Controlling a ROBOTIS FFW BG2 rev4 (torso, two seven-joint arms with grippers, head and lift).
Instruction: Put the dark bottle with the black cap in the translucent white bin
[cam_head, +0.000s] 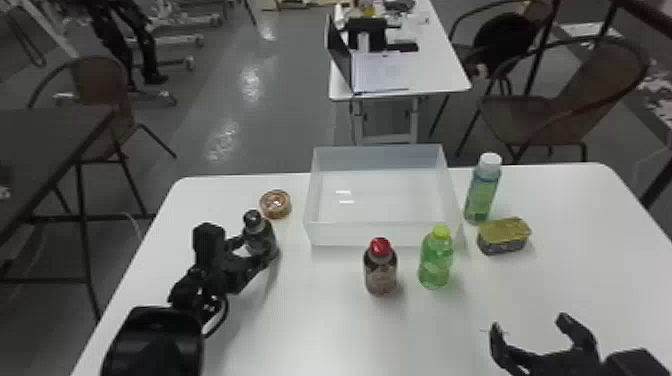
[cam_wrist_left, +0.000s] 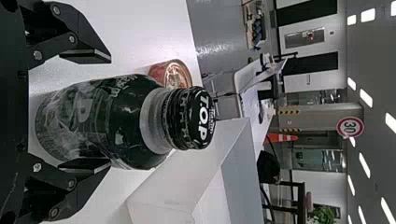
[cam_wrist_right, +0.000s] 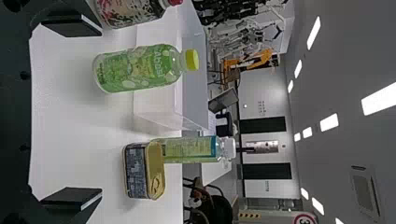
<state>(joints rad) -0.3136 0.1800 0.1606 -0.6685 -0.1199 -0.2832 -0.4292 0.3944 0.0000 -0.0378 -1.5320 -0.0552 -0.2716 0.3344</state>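
On the table's left part, the dark bottle with the black cap (cam_head: 261, 241) stands upright between the fingers of my left gripper (cam_head: 250, 251). In the left wrist view the dark bottle (cam_wrist_left: 126, 119) lies between the spread fingers of the left gripper (cam_wrist_left: 110, 112); a gap shows at one finger, while the other is very close to the bottle. The translucent white bin (cam_head: 382, 234) is to the bottle's right, its inside bare. My right gripper (cam_head: 530, 324) is parked at the table's lower right, open, and in its wrist view nothing is held by the right gripper (cam_wrist_right: 102, 113).
A round tin (cam_head: 275, 204) sits just behind the dark bottle. The red-capped bottle (cam_head: 381, 267) and green bottle (cam_head: 436, 259) stand before the bin's near wall. Right of the bin are a white-capped bottle (cam_head: 482, 190) and a rectangular tin (cam_head: 502, 236).
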